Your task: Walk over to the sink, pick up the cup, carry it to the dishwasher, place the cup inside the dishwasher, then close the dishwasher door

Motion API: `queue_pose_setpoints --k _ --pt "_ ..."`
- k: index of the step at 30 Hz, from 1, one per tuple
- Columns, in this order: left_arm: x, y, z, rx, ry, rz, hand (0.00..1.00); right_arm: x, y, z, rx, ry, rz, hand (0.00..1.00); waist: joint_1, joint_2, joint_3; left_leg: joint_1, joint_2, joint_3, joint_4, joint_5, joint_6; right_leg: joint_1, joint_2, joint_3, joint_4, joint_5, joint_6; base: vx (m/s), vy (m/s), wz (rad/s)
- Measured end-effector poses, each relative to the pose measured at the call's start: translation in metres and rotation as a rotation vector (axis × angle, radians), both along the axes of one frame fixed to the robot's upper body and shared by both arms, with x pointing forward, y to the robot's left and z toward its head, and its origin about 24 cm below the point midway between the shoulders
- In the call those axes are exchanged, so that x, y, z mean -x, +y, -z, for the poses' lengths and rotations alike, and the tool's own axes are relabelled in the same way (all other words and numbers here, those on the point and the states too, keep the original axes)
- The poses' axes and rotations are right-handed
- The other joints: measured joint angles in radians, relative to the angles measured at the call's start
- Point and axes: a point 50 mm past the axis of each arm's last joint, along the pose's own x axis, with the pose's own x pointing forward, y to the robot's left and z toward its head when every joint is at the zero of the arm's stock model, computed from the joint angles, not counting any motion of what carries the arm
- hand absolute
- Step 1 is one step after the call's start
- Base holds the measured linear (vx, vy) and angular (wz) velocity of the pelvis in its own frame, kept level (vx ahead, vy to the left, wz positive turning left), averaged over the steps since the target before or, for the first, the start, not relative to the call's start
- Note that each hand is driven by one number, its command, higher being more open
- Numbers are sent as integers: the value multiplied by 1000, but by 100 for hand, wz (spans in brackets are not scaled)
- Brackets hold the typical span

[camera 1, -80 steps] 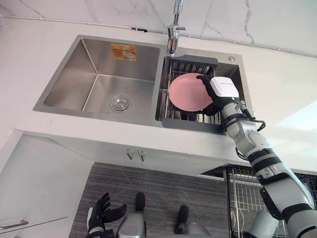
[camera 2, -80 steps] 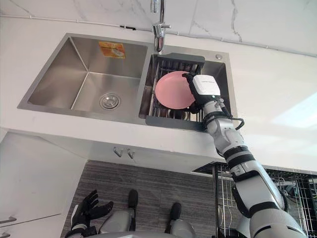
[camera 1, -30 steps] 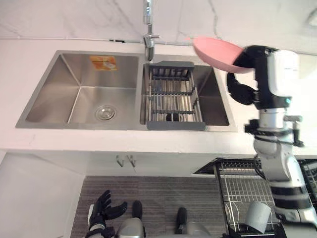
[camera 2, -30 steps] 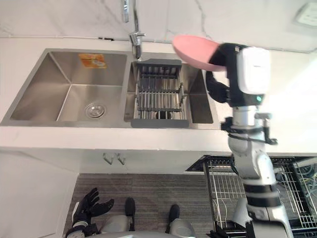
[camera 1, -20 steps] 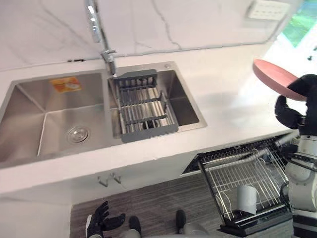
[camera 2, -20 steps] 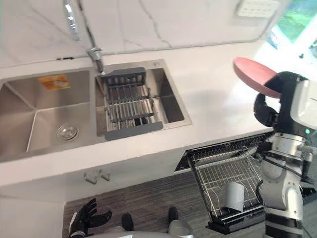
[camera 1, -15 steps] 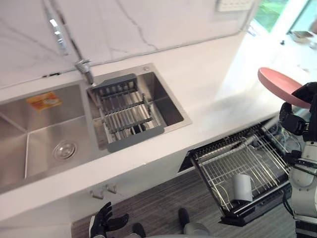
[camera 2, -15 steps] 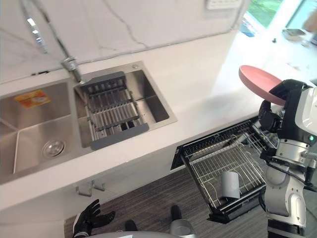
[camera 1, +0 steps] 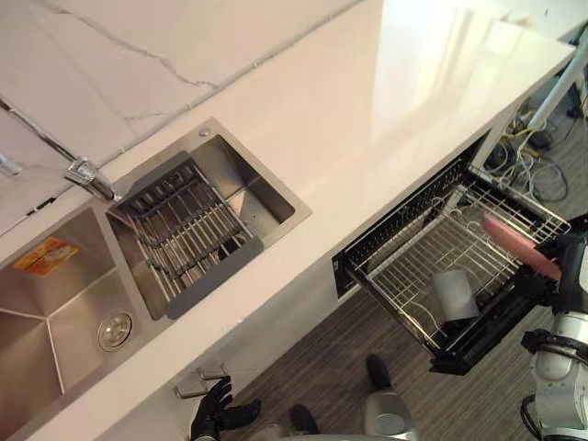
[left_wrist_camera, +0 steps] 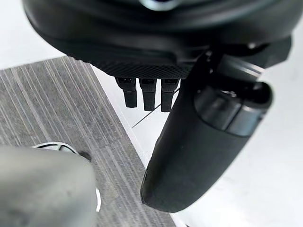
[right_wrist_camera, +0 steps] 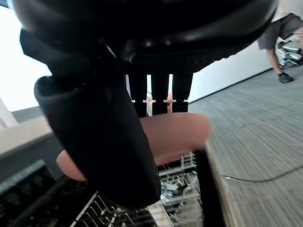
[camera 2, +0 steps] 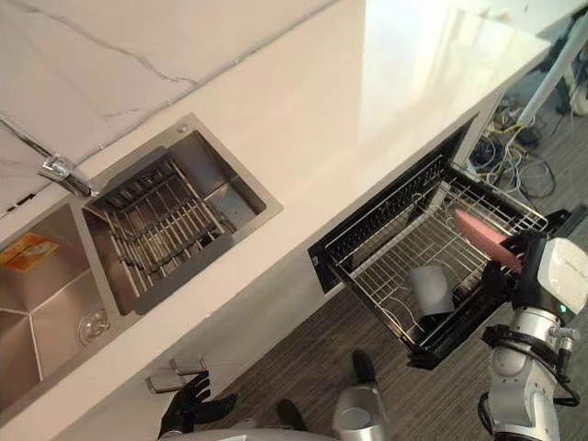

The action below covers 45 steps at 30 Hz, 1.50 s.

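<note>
My right hand (camera 2: 531, 259) is shut on a pink plate (camera 2: 484, 236), thumb on one face and fingers behind, as the right wrist view shows with the pink plate (right_wrist_camera: 176, 134). It holds the plate tilted, just above the far right side of the pulled-out dishwasher rack (camera 1: 409, 266). A grey cup (camera 1: 454, 294) lies in that rack near its front edge. My left hand (camera 1: 215, 419) hangs open low by the cabinet front, holding nothing.
The double steel sink (camera 1: 55, 312) with a grey drain rack (camera 1: 184, 234) and tap (camera 1: 87, 175) lies to the left in the white counter (camera 1: 395, 101). Cables lie on the floor at the far right. A person's legs (right_wrist_camera: 280, 33) stand in the background.
The right hand lifted the pink plate out of the sink's drain rack, carried it right and lowered it over the dishwasher rack. The camera turned toward the dishwasher. The left hand stayed idle.
</note>
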Motion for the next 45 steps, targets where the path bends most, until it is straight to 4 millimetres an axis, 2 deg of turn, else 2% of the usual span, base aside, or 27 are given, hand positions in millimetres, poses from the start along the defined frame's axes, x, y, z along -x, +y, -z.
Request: queue_pose_setpoints --k 4,9,12,16,20,21,27,36,41,43,45 --pt "-18 -3 -6 6 -68 3 90 -23 -2 2 -61 -35 2 30 -2 -8 67 -34 1 23 50 -36 8 -36 -1 39 10 10 9 -53 -11 -24" --pt "-37 -10 -11 17 -124 45 90 -62 -10 -27 -37 -108 -27 30 5 -6 124 -99 2 24 108 -48 9 -84 -15 39 12 24 17 -48 -6 -4" --pt "-41 -13 -12 21 -137 55 90 -81 -7 -34 -55 -109 -57 30 10 7 141 -133 6 -4 123 -48 9 -100 -16 20 13 28 17 -6 -35 14" --pt "-47 -16 -14 26 -153 68 90 -95 -2 -28 -115 -71 -91 30 25 30 157 -166 8 -39 147 -48 9 -103 -24 -20 13 29 18 -19 -35 24" --pt "-52 -17 -16 27 -171 71 90 -96 -2 -26 -129 -62 -92 30 37 31 160 -202 -1 -75 171 -50 13 -118 -38 -39 17 31 22 -47 -6 19" --pt "-52 -17 -16 27 -171 70 90 -97 -1 -28 -127 -65 -96 90 36 30 160 -210 -1 -81 182 -54 20 -118 -41 -44 17 33 24 -63 16 14" --pt "-57 -18 -18 25 -187 74 90 -109 5 -40 -105 -81 -138 90 37 17 177 -264 -6 -111 234 -68 37 -138 -53 -56 9 54 28 -98 19 10" --pt "-67 -16 -22 17 -210 80 90 -113 9 -45 -146 -113 -148 90 39 2 188 -298 6 -137 271 -75 41 -144 -59 -127 -4 69 2 -59 -8 2" --pt "-70 -12 -25 9 -230 68 90 -97 21 -77 -149 -351 -170 90 42 -5 192 -286 16 -151 280 -86 38 -122 -46 -128 -12 76 8 2 -3 -1" --pt "-72 -8 -27 -1 -236 50 90 -84 25 -93 -133 -473 -176 90 42 -18 195 -275 17 -157 280 -92 37 -110 -43 -127 -14 76 8 3 -15 -4" --pt "-73 -4 -28 -10 -239 32 90 -73 24 -99 -130 -540 -167 90 42 -31 192 -273 17 -158 281 -100 38 -108 -42 -125 -15 76 8 -4 -3 -2"
